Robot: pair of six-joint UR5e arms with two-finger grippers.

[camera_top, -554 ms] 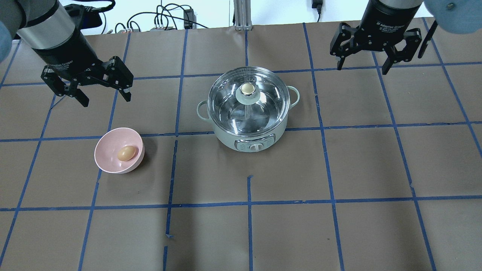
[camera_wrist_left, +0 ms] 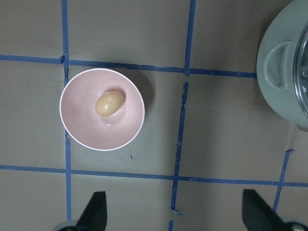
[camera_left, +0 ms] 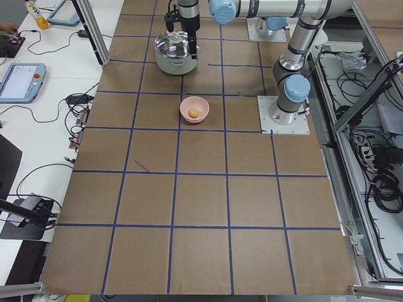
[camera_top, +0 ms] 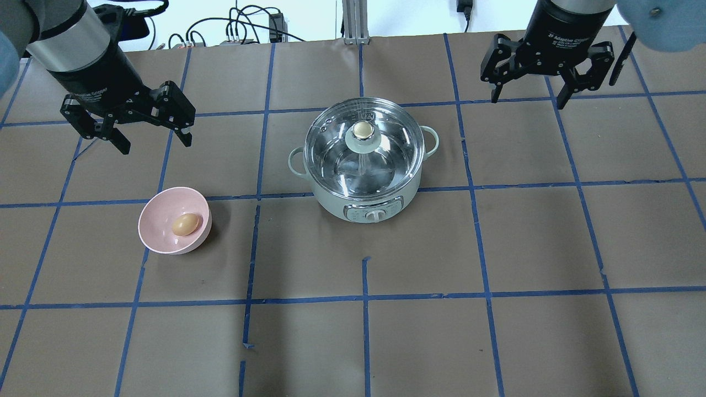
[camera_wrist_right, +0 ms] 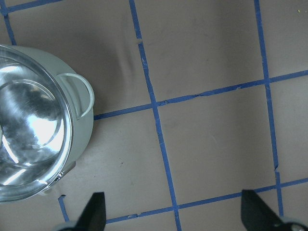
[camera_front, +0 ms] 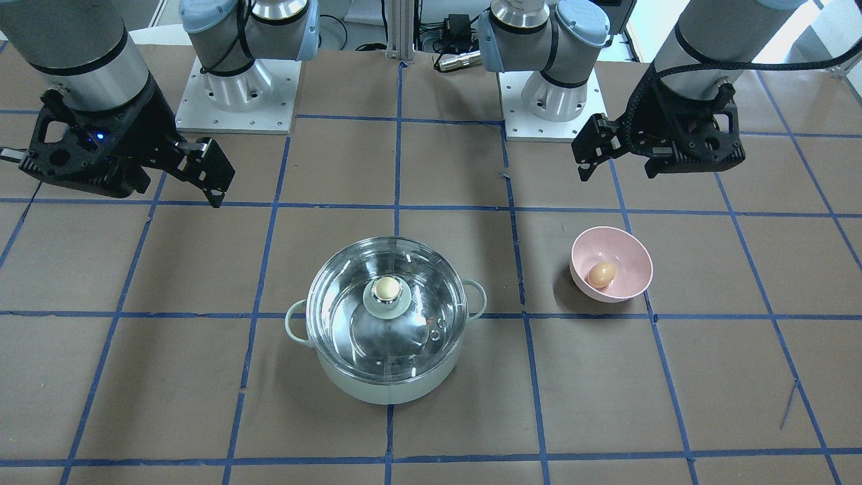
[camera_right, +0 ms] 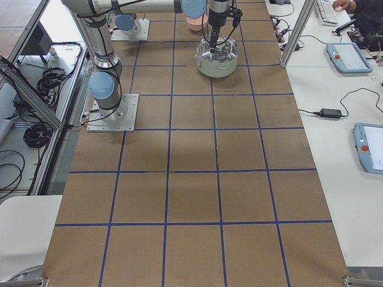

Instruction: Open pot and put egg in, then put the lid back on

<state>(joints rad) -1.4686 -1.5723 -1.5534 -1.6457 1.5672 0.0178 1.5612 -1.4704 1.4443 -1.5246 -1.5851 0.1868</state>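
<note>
The mint-green pot (camera_top: 353, 207) stands mid-table with the glass lid (camera_top: 386, 157) on it, the cream-topped knob (camera_top: 362, 130) in the lid's centre. The brown-orange egg (camera_top: 185, 224) lies in a pink bowl (camera_top: 157, 234) to the pot's left. My left gripper (camera_top: 154, 144) is open and empty, hovering behind the bowl. Its wrist view shows the egg (camera_wrist_left: 109, 103), the bowl (camera_wrist_left: 84, 132) and the pot's edge (camera_wrist_left: 276, 72). My right gripper (camera_top: 528, 102) is open and empty, high at the back right of the pot. Its wrist view shows the pot (camera_wrist_right: 82, 137) and the lid (camera_wrist_right: 29, 125).
The table is brown paper with a blue tape grid (camera_top: 364, 298). The two arm bases (camera_front: 236, 87) stand at the robot's side of the table. Cables (camera_top: 242, 30) lie beyond the far edge.
My right gripper has barely moved. My left gripper has barely shifted. Pot, lid, bowl and egg have not moved.
</note>
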